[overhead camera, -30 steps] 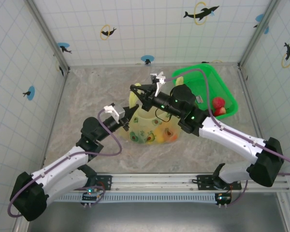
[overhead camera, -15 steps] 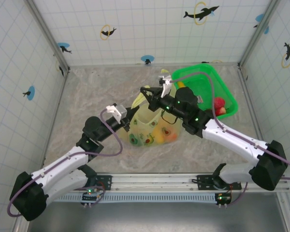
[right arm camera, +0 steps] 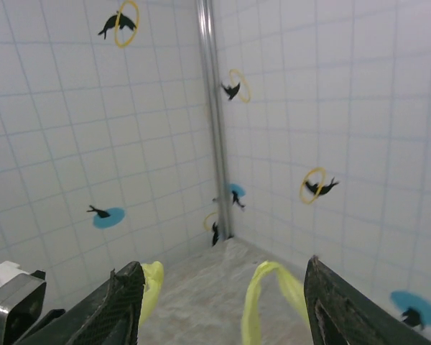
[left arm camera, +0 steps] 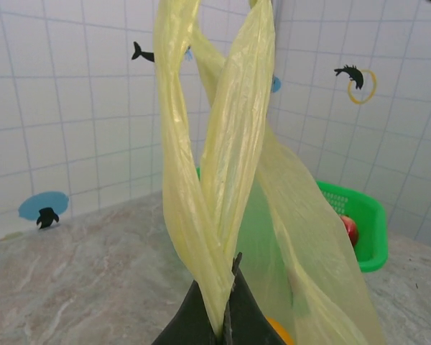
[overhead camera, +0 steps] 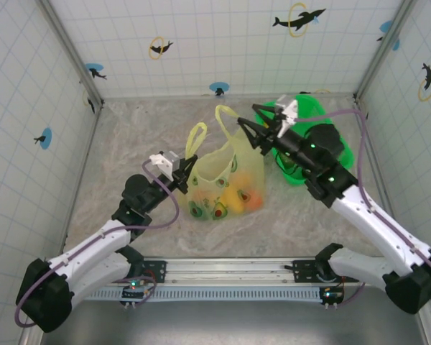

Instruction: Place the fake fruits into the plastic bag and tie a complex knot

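Right tool (right arm camera: 223, 267), fingers (right arm camera: 122, 305) wide apart, yellow plastic bag handles (right arm camera: 253, 305) between them.

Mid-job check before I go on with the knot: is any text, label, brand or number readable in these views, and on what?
No readable text in any view.
On the plastic bag: small green-and-red printed marks low on its front, too small to read.
On the walls: wall decals of dark fish shapes with yellow rings or blue discs; pictures only, no letters or numbers.

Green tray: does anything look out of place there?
Yes. A red fruit lies in the green tray, outside the plastic bag, while the left gripper pinches a bag handle upright.
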Controlling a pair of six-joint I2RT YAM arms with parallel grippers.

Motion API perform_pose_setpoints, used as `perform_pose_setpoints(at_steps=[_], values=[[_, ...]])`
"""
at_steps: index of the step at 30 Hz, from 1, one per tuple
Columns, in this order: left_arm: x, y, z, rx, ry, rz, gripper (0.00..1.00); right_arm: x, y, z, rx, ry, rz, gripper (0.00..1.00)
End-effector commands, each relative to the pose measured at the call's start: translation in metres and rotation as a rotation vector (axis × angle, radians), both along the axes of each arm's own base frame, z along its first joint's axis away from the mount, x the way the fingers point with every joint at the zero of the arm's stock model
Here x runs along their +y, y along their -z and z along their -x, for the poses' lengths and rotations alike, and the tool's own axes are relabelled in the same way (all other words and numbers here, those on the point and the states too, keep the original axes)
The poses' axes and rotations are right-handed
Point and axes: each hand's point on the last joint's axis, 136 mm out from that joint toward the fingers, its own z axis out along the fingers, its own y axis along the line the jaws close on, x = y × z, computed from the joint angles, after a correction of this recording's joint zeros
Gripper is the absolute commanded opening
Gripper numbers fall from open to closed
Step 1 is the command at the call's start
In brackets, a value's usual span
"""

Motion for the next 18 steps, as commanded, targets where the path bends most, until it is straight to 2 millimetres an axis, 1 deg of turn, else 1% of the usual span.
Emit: perform_pose_setpoints(at_steps=[1,2,4,6,7,8,9,11,13,15,18], values=[[-0.004,-0.014,0.008,0.003,0.069,0.093,0.0,-0.022,0.024,-0.008,-0.057,0.043,0.124,0.61],[-0.004,-0.015,0.009,0.0,0.078,0.095,0.0,-0.027,0.03,-0.012,-0.041,0.02,0.121,0.62],[-0.004,-0.015,0.01,-0.003,0.081,0.092,0.0,-0.027,0.043,-0.01,-0.013,-0.084,0.109,0.68],[-0.003,-0.015,0.01,-0.01,0.072,0.088,0.0,-0.022,0.054,-0.012,0.015,-0.135,0.101,0.8],[-0.002,-0.015,0.01,-0.011,0.069,0.088,0.0,-0.017,0.06,-0.012,0.018,-0.158,0.106,0.9],[-0.002,-0.013,0.011,-0.008,0.072,0.087,0.0,-0.013,0.065,-0.014,0.023,-0.165,0.116,0.96],[-0.003,-0.013,0.012,-0.005,0.078,0.089,0.0,-0.011,0.07,-0.02,0.031,-0.155,0.132,1.0],[-0.005,-0.013,0.013,-0.004,0.09,0.09,0.0,-0.004,0.083,-0.028,0.015,-0.154,0.192,1.0],[-0.007,-0.011,0.014,0.002,0.102,0.087,0.0,0.0,0.089,-0.037,-0.012,-0.156,0.234,1.0],[-0.008,-0.012,0.014,0.005,0.111,0.088,0.0,0.005,0.091,-0.043,-0.04,-0.173,0.261,1.0],[-0.009,-0.011,0.015,0.005,0.12,0.089,0.0,0.016,0.096,-0.047,-0.06,-0.233,0.284,1.0]])
